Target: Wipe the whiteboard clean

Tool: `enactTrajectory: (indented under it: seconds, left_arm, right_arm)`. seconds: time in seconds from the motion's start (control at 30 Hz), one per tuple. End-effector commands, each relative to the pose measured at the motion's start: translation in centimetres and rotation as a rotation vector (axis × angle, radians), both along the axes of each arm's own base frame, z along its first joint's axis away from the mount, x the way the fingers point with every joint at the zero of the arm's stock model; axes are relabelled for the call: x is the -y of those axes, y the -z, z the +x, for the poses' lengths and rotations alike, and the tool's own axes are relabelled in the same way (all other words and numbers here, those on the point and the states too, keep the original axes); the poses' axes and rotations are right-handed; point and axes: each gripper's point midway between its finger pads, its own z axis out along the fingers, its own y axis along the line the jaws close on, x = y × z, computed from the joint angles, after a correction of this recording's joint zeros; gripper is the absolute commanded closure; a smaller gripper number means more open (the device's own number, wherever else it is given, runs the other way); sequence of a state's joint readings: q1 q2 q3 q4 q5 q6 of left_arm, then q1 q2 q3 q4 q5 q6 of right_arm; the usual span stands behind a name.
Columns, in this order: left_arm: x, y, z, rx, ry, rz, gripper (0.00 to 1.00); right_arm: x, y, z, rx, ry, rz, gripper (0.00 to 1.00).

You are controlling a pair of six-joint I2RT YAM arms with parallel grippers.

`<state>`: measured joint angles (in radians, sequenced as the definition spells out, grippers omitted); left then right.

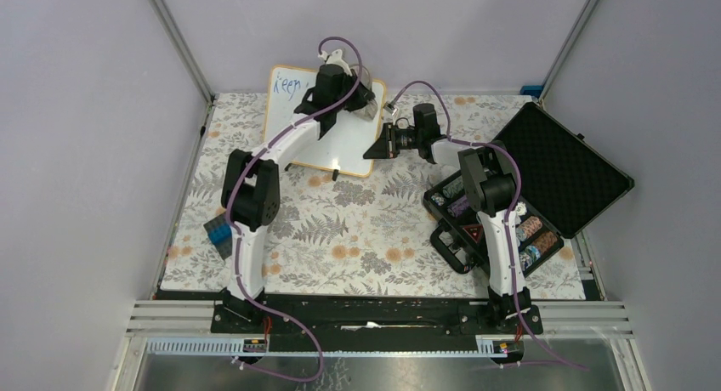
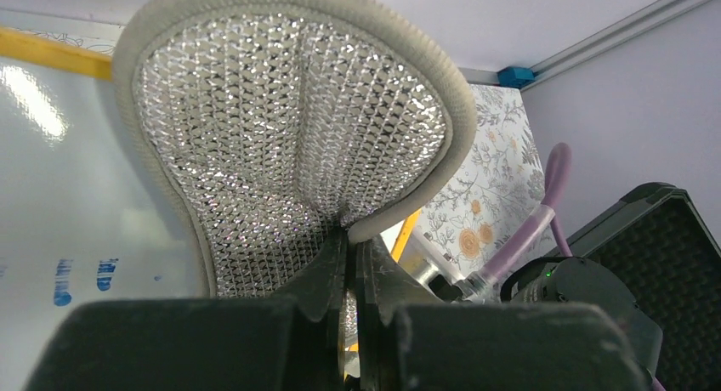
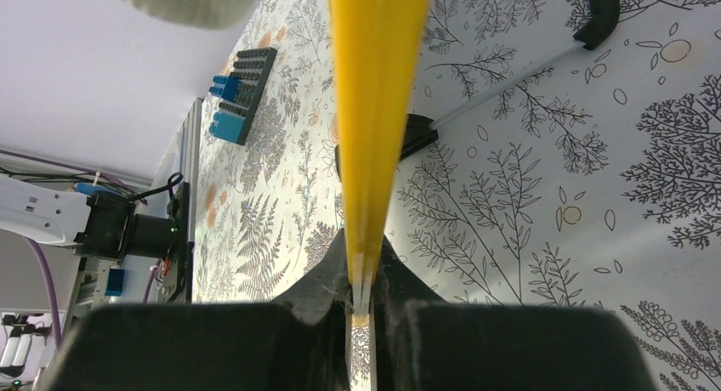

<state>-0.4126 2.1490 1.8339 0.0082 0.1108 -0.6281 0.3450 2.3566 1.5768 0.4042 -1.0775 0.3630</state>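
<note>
The whiteboard (image 1: 333, 144), white with an orange-yellow frame, stands tilted at the back of the table, blue writing at its upper left. My left gripper (image 1: 364, 98) is over the board's upper right part, shut on a silvery mesh sponge (image 2: 289, 136) with a grey rim, held against the white surface (image 2: 59, 204). My right gripper (image 1: 374, 146) is shut on the board's right edge; in the right wrist view the yellow frame (image 3: 372, 110) runs edge-on between the fingers. A black foot (image 3: 415, 133) of the board rests on the cloth.
An open black foam-lined case (image 1: 557, 166) with small parts in its tray stands at the right. A dark block with blue bricks (image 1: 219, 234) lies at the left near my left arm. A floral cloth (image 1: 357, 229) covers the table.
</note>
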Motion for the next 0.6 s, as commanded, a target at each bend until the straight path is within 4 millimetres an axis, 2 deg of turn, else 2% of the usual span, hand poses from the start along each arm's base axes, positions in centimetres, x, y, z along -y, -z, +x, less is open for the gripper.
enactTrajectory:
  seconds: [0.0,0.1,0.3,0.37,0.43,0.57]
  left_arm:
    - [-2.2,3.9,0.7,-0.088,-0.015,0.05,1.0]
    - [-6.2,4.4,1.8,-0.11,-0.074,0.045,1.0]
    - [-16.9,5.2,4.5,-0.134,-0.239,0.117,1.0]
    - [-19.5,5.4,5.4,-0.148,-0.277,0.133,1.0]
    - [-20.7,5.3,6.2,-0.154,-0.288,0.159,1.0]
    - [-20.5,4.0,7.0,-0.122,-0.279,0.149,1.0]
  right_arm:
    - [-2.3,-3.4,-3.7,0.084,-0.173,0.056,1.0]
    - [-2.3,-3.4,-3.7,0.086,-0.173,0.056,1.0]
    - [-2.3,-3.4,-3.7,0.083,-0.172,0.056,1.0]
    - [-2.3,-3.5,-3.7,0.085,-0.172,0.056,1.0]
    - [-2.3,-3.4,-3.7,0.086,-0.171,0.055,1.0]
    - [-2.3,-3.3,-3.7,0.081,-0.172,0.056,1.0]
